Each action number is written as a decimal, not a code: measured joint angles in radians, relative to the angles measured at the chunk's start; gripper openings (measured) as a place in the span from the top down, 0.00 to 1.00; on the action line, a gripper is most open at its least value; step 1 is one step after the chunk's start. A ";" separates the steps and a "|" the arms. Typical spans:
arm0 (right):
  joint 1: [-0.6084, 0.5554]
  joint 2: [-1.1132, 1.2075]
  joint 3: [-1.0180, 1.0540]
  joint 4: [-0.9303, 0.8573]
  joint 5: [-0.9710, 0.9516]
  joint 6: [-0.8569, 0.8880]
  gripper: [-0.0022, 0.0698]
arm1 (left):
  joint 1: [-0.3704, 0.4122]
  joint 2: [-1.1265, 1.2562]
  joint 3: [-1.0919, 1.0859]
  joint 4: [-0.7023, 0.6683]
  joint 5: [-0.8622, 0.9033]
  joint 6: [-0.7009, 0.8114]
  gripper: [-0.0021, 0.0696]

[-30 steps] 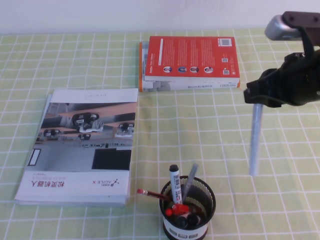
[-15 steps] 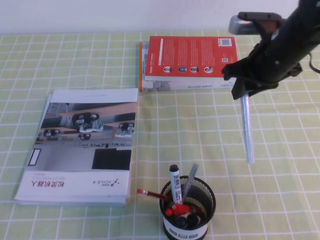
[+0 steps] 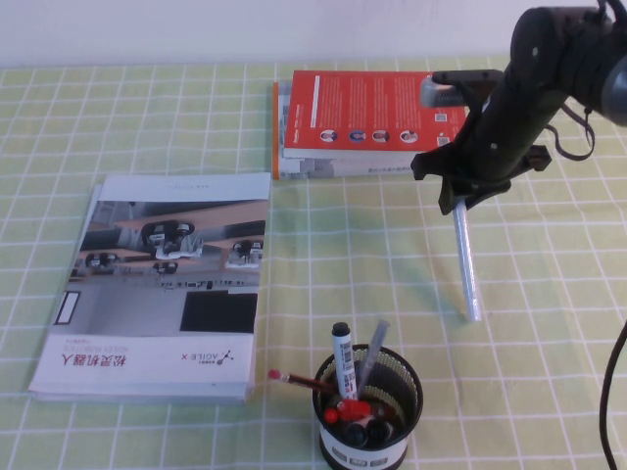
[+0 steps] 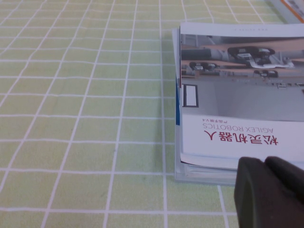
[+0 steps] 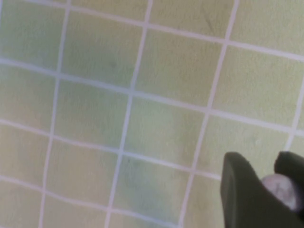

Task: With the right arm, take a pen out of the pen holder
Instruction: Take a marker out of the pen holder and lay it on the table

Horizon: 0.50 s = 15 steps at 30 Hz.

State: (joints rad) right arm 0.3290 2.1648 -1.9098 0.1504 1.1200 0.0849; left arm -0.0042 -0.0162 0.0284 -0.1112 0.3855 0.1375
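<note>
the right pincer (image 3: 457, 199), toward the worktop's far right, grips the grey pen (image 3: 467, 264), which hangs near upright below it, clear of the pen holder (image 3: 364, 452) at the near edge. the left pincer (image 4: 270, 192) sits by the booklet (image 4: 237, 99).

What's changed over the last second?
The right gripper, fingers shut on the silver pen, swung left toward the red book, carrying the pen with it, well clear of the pen holder. Nothing was grasped or released. The red book, AgileX booklet and pen holder stayed put. The left gripper sits by the booklet's corner.
</note>
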 joint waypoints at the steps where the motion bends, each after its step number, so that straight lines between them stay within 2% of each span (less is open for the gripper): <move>1: 0.000 0.008 -0.005 0.000 -0.009 0.005 0.85 | 0.000 0.000 0.000 0.000 0.000 0.000 0.98; 12: -0.002 0.054 -0.009 -0.001 -0.048 0.029 0.85 | 0.000 0.000 0.000 0.000 0.000 0.000 0.98; 15: -0.002 0.058 -0.009 -0.004 -0.058 0.029 0.80 | 0.000 0.000 0.000 0.000 0.000 0.000 0.98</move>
State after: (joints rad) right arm 0.3268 2.2227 -1.9185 0.1465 1.0624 0.1137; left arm -0.0042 -0.0162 0.0284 -0.1112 0.3855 0.1375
